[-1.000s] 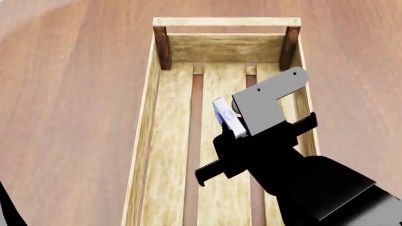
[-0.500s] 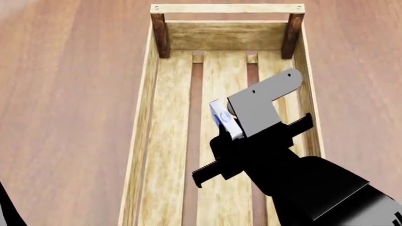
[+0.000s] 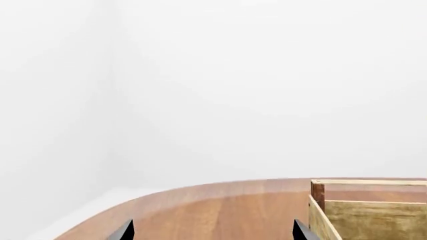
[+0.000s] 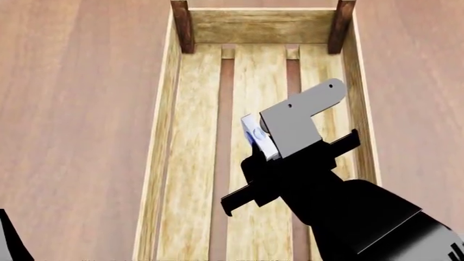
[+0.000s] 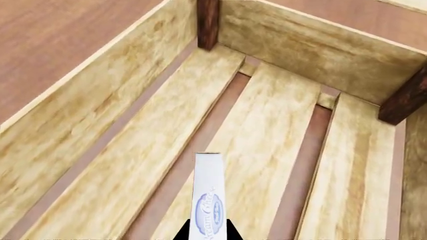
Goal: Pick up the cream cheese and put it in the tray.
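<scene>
1. The right hand (image 4: 262, 145) is reaching into the head view from about 5 o'clock, its black arm and grey bracket covering the lower right part of the tray (image 4: 165, 136).
2. This hand is gripping the cream cheese (image 4: 258, 138), a small flat white box with a blue oval logo; the box is standing on edge between the fingers, its long side tilting toward 11 o'clock.
3. In the right wrist view the cream cheese (image 5: 207, 200) is pointing out from between two dark fingertips (image 5: 181, 233), with its logo face turned to the camera.
4. The box is hanging over the inside of the tray (image 5: 107, 90), above the middle slat, near the tray's centre in the head view; whether it is touching the slats cannot be told.
5. The tray is lying lengthwise on the brown wooden tabletop (image 4: 73, 109), its far end wall and two dark corner posts (image 4: 182, 24) sitting at 12 o'clock.
6. Three light slats are forming the tray floor, with two darker gaps running between them.
7. The left hand (image 3: 212, 234) is showing only two dark fingertips, standing well apart with nothing between them.
8. It is hovering over the tabletop (image 3: 213, 210) beside one corner of the tray (image 3: 373, 220), against a plain white background.
</scene>
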{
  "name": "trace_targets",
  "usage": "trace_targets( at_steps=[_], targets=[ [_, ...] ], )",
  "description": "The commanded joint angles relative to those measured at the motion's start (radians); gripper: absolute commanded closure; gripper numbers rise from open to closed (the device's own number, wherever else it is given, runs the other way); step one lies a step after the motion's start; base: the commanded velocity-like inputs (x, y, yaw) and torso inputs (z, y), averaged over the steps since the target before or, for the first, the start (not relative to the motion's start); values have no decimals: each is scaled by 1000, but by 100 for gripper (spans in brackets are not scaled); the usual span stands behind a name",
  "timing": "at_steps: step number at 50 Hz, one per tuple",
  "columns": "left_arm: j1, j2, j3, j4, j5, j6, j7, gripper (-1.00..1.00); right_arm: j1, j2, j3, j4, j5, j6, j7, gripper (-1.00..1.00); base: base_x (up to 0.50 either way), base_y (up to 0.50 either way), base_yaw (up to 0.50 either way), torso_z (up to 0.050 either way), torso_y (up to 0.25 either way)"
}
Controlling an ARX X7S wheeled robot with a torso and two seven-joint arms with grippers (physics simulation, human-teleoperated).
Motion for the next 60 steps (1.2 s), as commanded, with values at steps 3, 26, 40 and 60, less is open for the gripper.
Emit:
trace_targets(
  at_steps=[3,26,40,60],
  targets=[
    [1,-1,0,-1,6,0,-5,-100,6,-5,-5,-1,-18,-8,-5,100,0,0,0,0,-56],
    [2,-4,2,-2,4,4,-10,-100,3,-5,-18,0,-24,-15,-3,100,0,0,0,0,-56],
    [-1,-4,5,-7,5,6,-12,-100,3,-9,-33,15,-38,-27,-6,100,0,0,0,0,-55],
    [1,-7,6,-2,6,7,-17,-100,4,-7,-39,11,-39,-27,-1,100,1,0,1,0,-55]
  ],
)
